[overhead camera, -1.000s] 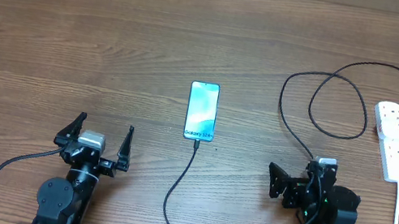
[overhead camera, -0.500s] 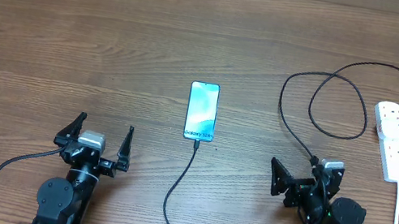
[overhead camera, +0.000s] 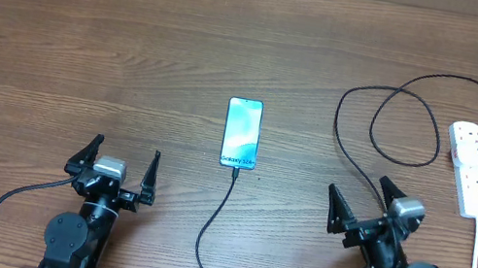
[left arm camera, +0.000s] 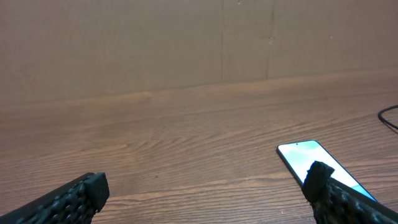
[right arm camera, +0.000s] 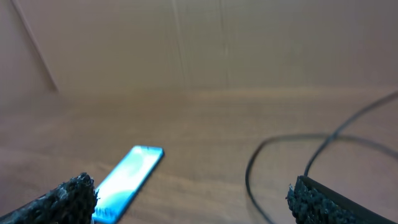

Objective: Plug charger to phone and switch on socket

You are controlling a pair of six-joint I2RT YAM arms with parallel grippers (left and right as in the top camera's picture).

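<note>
The phone (overhead camera: 241,132) lies flat mid-table, its "Galaxy" edge toward me. The black charger cable (overhead camera: 232,180) meets that near edge with its plug tip, runs toward me, then loops at the right up to the white socket (overhead camera: 469,183). My left gripper (overhead camera: 120,164) is open and empty, left of and nearer than the phone. My right gripper (overhead camera: 359,190) is open and empty, with the cable passing under it. In the left wrist view, the phone (left arm camera: 305,158) lies by my right finger; the jaws (left arm camera: 205,180) are wide apart. The right wrist view shows the phone (right arm camera: 127,177), the cable (right arm camera: 249,174) and open jaws (right arm camera: 193,190).
The socket's thick white cord (overhead camera: 477,265) runs toward the near edge at the far right. A brown wall (left arm camera: 186,43) stands along the table's far edge.
My right arm has risen and turned its gripper from facing left to facing the far side, fingers spread. The left arm, phone and cable have not moved.
</note>
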